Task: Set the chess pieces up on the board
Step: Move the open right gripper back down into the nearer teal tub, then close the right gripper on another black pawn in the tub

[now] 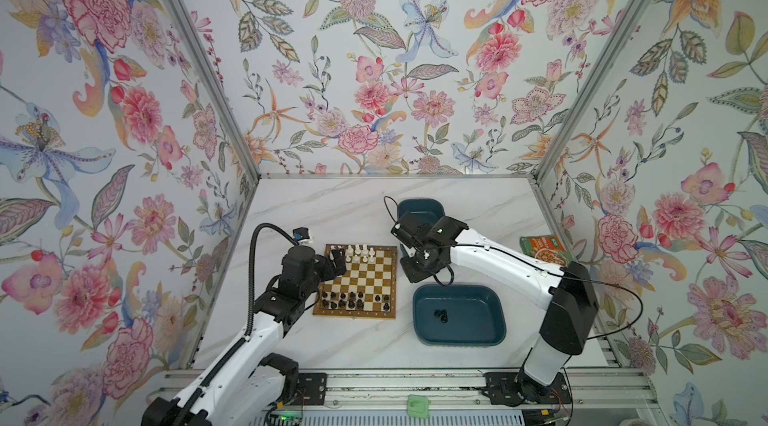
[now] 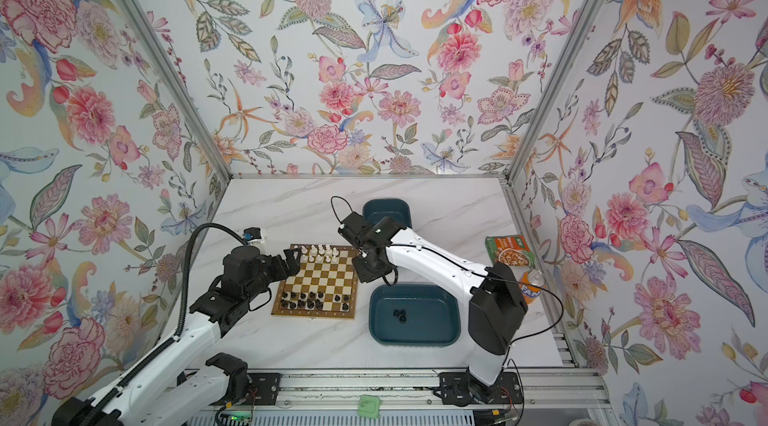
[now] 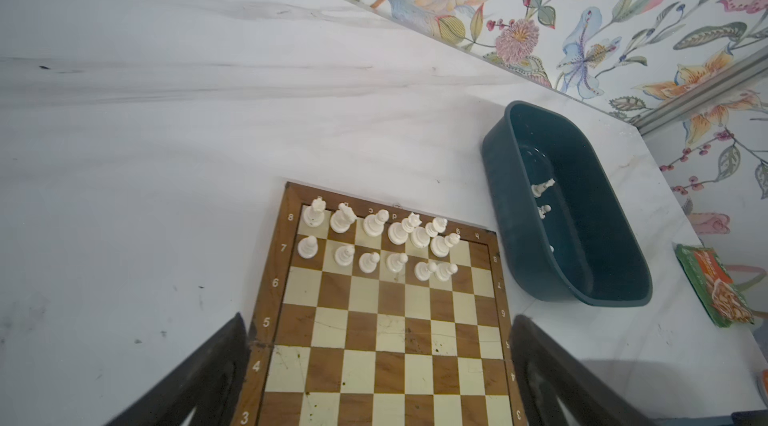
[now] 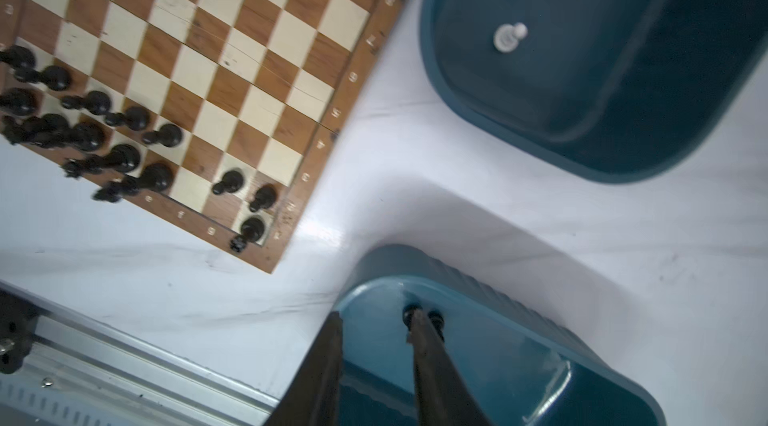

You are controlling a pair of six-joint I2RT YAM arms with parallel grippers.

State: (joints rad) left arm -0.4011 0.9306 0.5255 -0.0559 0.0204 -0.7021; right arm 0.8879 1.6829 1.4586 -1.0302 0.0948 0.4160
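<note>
Two groups, white chess pieces (image 1: 360, 254) and black chess pieces (image 1: 353, 300), stand at opposite ends of the board (image 1: 365, 274) in both top views. Left wrist view: your left gripper (image 3: 378, 318) gapes wide over the board, empty. Right wrist view: your right gripper (image 4: 376, 315), narrowly parted and empty, hovers over a teal tub (image 4: 478, 278).

Both top views look steeply down from overhead at the whole table (image 2: 291, 203). The left wrist camera looks across the board (image 3: 386, 340) from well above toward the far tub (image 3: 498, 178); the right wrist camera shares both, plus the near tub (image 4: 519, 361).
</note>
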